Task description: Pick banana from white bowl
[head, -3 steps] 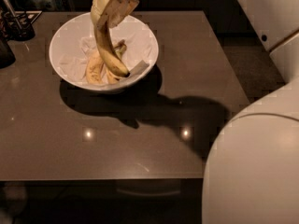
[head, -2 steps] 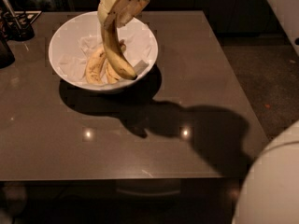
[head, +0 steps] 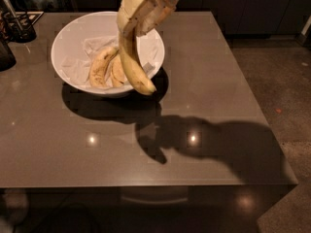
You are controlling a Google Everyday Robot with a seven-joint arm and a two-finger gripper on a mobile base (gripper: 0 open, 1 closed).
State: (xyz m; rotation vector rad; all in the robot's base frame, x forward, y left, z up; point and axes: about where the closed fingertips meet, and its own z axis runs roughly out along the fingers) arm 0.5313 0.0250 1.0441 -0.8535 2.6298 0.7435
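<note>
Pale-yellow curved banana (head: 132, 64) | top end pinched by cream two-finger gripper (head: 138, 18), far centre | dangles above glossy round white bowl (head: 60, 38), clearing rim

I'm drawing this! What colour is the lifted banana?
Pale yellow. The gripper holds the banana over the white bowl; camera view.

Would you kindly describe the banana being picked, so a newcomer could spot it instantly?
Find the white bowl on the dark table. Over it, the gripper clamps the banana. It alone hangs in the air; two other bananas lie inside the bowl.
</note>
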